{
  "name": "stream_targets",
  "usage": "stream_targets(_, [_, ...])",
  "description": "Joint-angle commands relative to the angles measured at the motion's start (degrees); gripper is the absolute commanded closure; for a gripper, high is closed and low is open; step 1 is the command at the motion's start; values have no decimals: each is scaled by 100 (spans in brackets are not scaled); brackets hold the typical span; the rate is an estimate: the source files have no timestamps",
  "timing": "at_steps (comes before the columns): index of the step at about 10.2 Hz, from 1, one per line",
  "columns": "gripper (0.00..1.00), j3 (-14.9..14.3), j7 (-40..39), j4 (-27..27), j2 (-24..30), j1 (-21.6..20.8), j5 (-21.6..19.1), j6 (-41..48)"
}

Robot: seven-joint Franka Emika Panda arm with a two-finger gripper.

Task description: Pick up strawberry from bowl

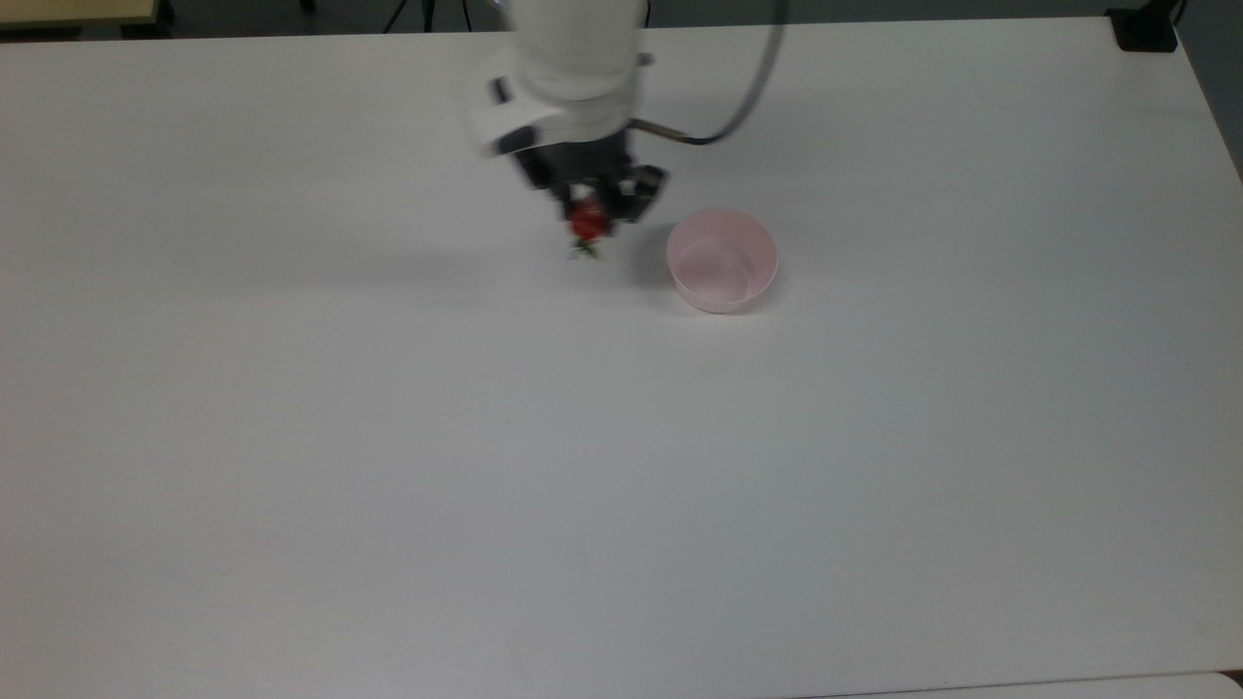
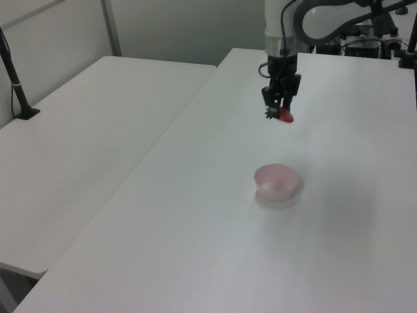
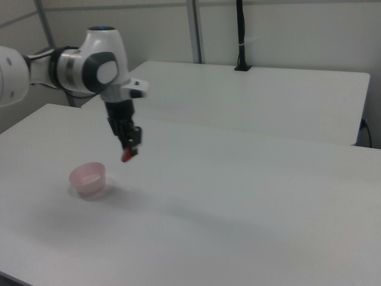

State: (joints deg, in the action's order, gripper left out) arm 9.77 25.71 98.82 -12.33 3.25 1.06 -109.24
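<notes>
Strawberry [image 1: 586, 224]: red, pinched between the fingers and held in the air clear of the bowl; to the bowl's left in the top view, beyond it and higher in the left view [image 2: 285, 117], up and to its right in the right view [image 3: 126, 157].
Stem cap: green leaves hang under the fruit in the top view and stick out on the left view's left; too small to make out in the right view.
Bowl [image 1: 722, 259]: pale pink, upright on the table, nothing inside (its inner floor shows bare in the top view); also seen at [image 2: 276, 182] and [image 3: 88, 179].
Gripper [image 1: 590, 216]: dark fingers closed on the strawberry, pointing down; blurred in the top view, so the finger edges are hard to trace; clearer at [image 2: 281, 108] and [image 3: 130, 145].
Arm [image 3: 71, 67]: white with dark joints; cut off by the upper edge in the top view and left view.
Cable [image 1: 738, 107]: dark, loops from the wrist, above the bowl in the top view.
Table [image 1: 486, 466]: white, plain.
Writing: no label or lettering is legible on the bowl or arm.
</notes>
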Motion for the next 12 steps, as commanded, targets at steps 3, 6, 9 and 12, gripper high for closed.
stream_targets(3, [57,-19,-2560,-91,-1111,712,1106,-595])
stream_targets(6, [0,-28,-2546,-91,-1334,730,1107,-914])
stream_targets(9, [0,-19,-2527,-476,-617,756,1002,-93])
stream_targets(12, [0,-106,-2020,-513,648,756,267,823])
